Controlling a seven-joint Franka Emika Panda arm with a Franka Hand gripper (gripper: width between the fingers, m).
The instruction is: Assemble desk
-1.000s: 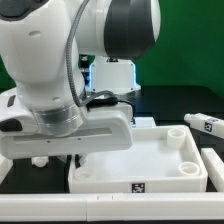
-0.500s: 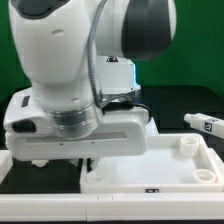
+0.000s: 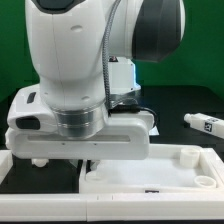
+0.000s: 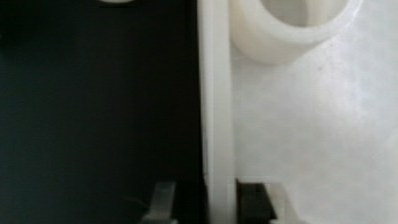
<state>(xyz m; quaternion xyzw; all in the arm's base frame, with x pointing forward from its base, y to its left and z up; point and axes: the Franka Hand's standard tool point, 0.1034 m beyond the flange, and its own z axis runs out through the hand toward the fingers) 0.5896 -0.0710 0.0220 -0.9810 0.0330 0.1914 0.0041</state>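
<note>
Gripper state: the gripper (image 4: 214, 206) is drawn narrow and clamped on the desk top (image 3: 170, 172), with no slack visible between pad and wall.
Grip point: the fingers (image 4: 260, 203) stand one on each side of the upright rim wall (image 4: 217, 100). One finger is on the outer side over the table (image 4: 89, 120), the other on the inner side over the tray floor.
Rim alignment: in the wrist view the rim wall runs straight away from between the fingers, with no visible tilt.
Nearby feature: a round socket (image 4: 294, 30) stands on the tray floor just beside the same rim wall, further along it from the fingers and apart from them.
Desk top position: it lies flat on the black table with its open side up, in the lower part of the exterior view, reaching to that view's right edge.
Desk top relative to tool: the end toward the exterior view's left sits directly under the gripper body. The fingers show at the rim wall just below it in that view.
Exposed end: the end toward the exterior view's right is uncovered, with a corner socket (image 3: 188, 155) showing.
Tag: a small black-and-white tag (image 3: 152, 190) is on the front wall of the desk top.
Loose part: one leg block (image 3: 205, 123) lies on the table toward the exterior view's right, behind the desk top and well apart from the gripper.
Other legs: none can be made out.
</note>
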